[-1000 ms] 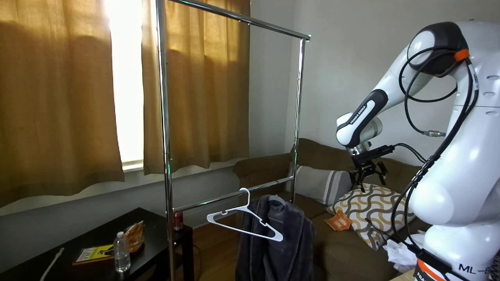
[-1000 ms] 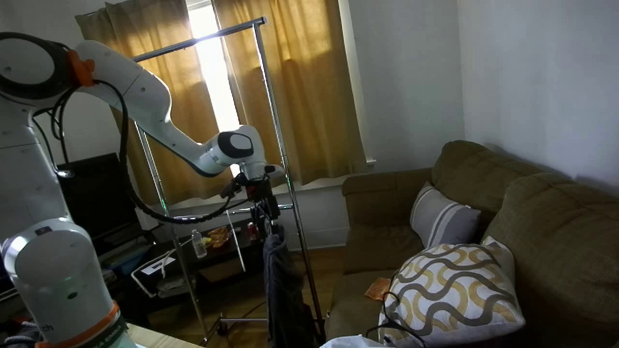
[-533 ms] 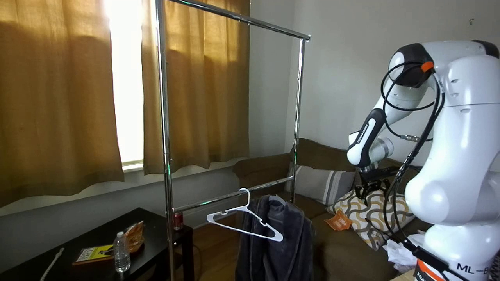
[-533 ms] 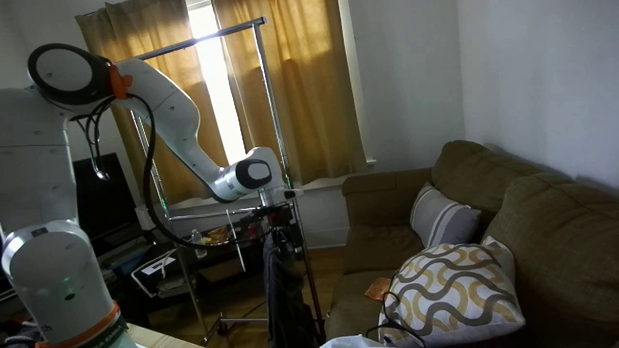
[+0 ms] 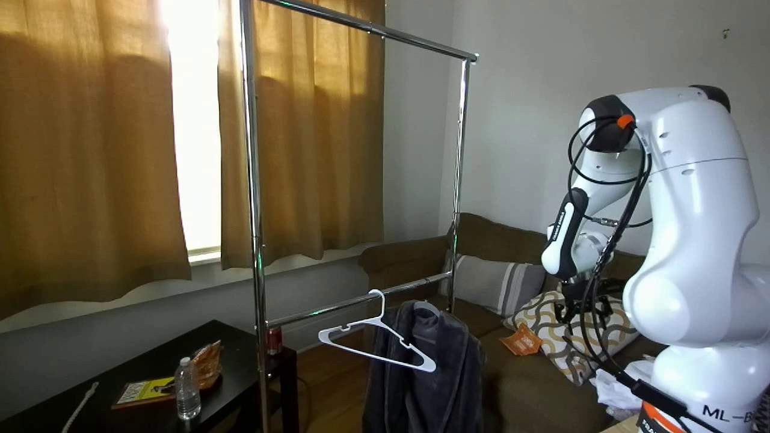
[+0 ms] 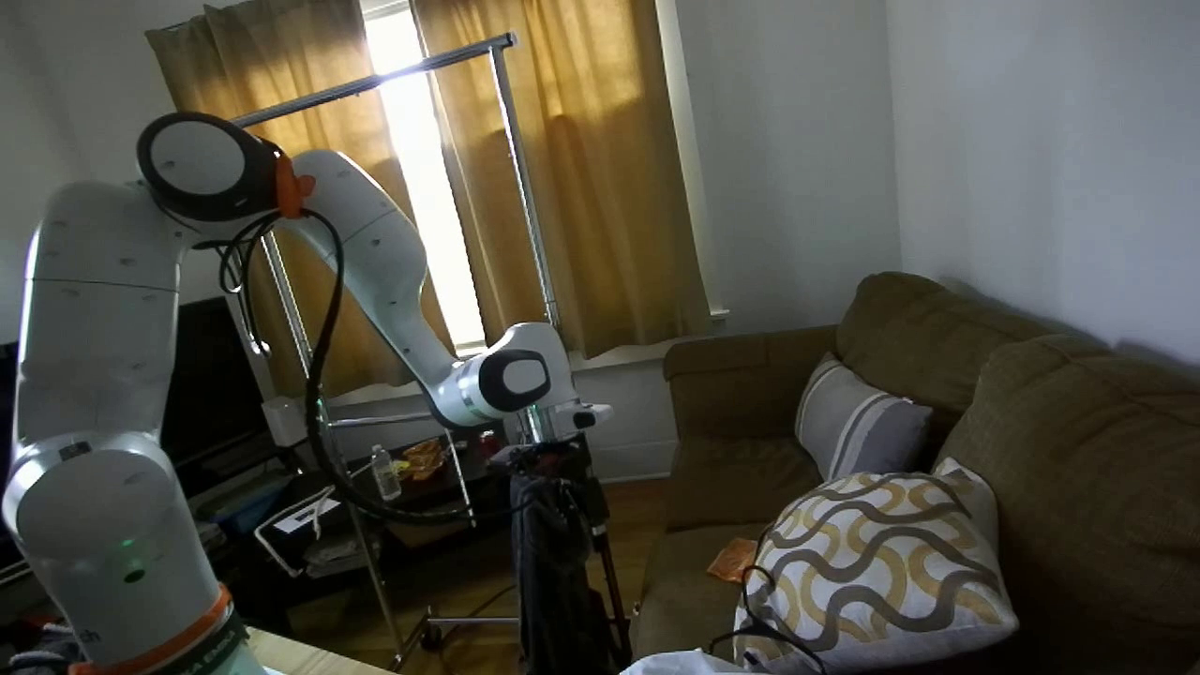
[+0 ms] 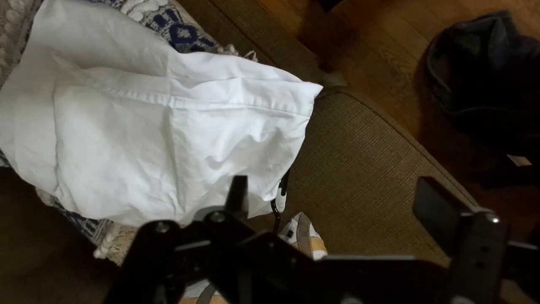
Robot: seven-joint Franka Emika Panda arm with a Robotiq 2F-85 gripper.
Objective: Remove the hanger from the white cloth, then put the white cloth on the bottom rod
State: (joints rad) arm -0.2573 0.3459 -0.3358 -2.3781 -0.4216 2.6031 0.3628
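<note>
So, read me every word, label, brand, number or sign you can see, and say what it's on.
"ML-", next character unclear: glossy white robot base.
"ch": the same base, in an exterior view.
Too small or blurred: lettering below the base's orange band, and on the white-and-black robot forearm, yellow-and-white printed sheet, flat orange packet and red can.

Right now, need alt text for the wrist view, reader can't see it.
A rumpled white cloth lies over a blue-and-white patterned textile on a brown couch, with what looks like a black hanger poking from the cloth's edge. The open gripper spans the bottom, holding nothing. Dark fabric shows at upper right.
</note>
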